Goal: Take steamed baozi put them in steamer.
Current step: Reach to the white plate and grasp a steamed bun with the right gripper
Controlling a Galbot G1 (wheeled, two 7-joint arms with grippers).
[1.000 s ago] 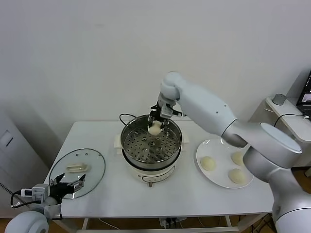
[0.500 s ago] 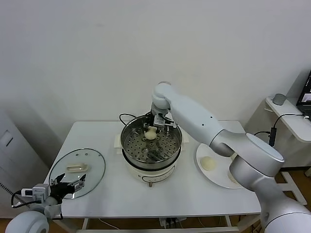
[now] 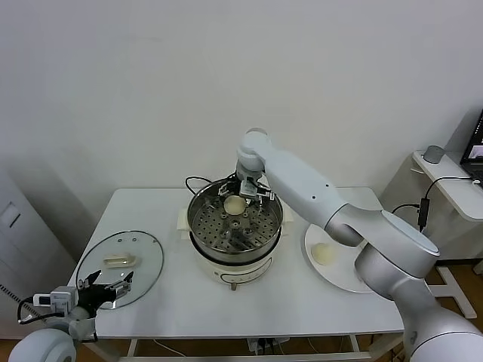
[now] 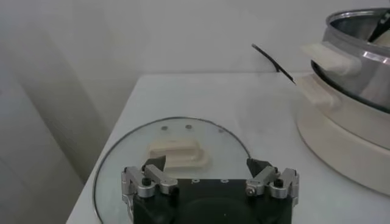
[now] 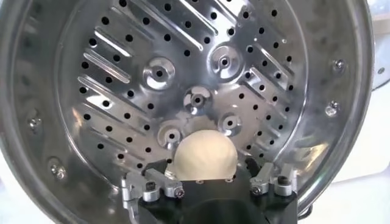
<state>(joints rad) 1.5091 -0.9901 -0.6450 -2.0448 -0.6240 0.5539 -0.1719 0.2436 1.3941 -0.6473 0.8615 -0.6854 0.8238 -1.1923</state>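
A: Where does the right gripper (image 3: pixel 243 193) stand?

B: It hangs inside the far side of the steamer (image 3: pixel 202 226), jaws spread wide. One bun (image 5: pixel 204 154) sits on the perforated tray (image 5: pixel 152 73) between the fingers, and in the wrist view neither finger appears to press it. It looks set down rather than held.

A: Why near the rim and not the middle?

B: Probably to leave tray room for the others. Only one more bun (image 3: pixel 324 253) shows on the plate (image 3: pixel 341 280) to the right; the arm hides the rest of that plate.

A: And the left gripper (image 4: pixel 210 180)?

B: Parked low at the table's near left corner, jaws apart and empty, just above the glass lid (image 4: pixel 116 158), which lies flat, well clear of the pot.

A: Any brand or lettering?

B: None can be read on anything.
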